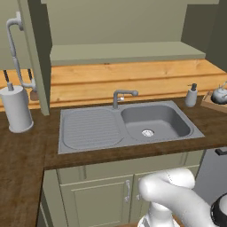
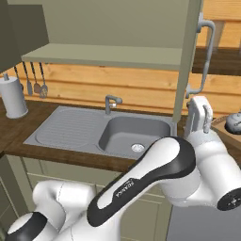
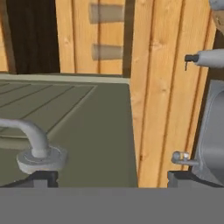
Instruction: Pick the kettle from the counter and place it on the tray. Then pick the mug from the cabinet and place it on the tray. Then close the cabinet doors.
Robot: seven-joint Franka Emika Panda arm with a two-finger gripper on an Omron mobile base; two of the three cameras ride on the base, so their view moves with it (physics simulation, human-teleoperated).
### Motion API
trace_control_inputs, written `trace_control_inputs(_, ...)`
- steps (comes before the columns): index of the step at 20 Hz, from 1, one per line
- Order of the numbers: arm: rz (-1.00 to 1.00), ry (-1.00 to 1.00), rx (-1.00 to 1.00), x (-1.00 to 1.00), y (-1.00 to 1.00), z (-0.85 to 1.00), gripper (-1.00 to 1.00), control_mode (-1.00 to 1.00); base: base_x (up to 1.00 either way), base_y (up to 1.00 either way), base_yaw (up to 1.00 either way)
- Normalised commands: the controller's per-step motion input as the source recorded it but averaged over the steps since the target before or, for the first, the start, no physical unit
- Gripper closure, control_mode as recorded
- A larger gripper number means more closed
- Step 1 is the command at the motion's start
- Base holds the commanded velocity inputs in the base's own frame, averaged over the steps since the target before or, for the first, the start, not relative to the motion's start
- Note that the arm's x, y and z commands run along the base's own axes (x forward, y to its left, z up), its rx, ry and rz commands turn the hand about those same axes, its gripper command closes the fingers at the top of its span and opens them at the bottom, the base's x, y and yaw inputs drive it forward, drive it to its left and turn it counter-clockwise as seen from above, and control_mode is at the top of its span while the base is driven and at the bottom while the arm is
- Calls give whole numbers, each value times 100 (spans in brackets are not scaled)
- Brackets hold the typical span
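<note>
Hand view: open jaws by cabinet door (image 3: 87, 131) handle (image 3: 33, 140).

I see flat, even rendered light, no glare; soft shade under the cabinet (image 1: 124, 52) at 12 o'clock, sink (image 1: 155, 119) basin dimmer. Hand view slightly blurry.

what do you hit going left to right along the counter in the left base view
paper towel roll → open cabinet door → sink drainboard → faucet → sink basin → soap pump bottle → kettle on the tray
</note>
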Motion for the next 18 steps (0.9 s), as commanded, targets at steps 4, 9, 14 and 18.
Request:
trace_control_inputs(4,8,6,11,80,-19,16,-100,-100,0,0,0)
trace_control_inputs(9,15,3,10,53,-5,18,-100,-100,0,0,0)
trace_control_inputs(14,9,3,2,13,25,25,-100,-100,0,0,0)
trace_control_inputs(18,1,6,0,12,82,13,-100,-100,0,0,0)
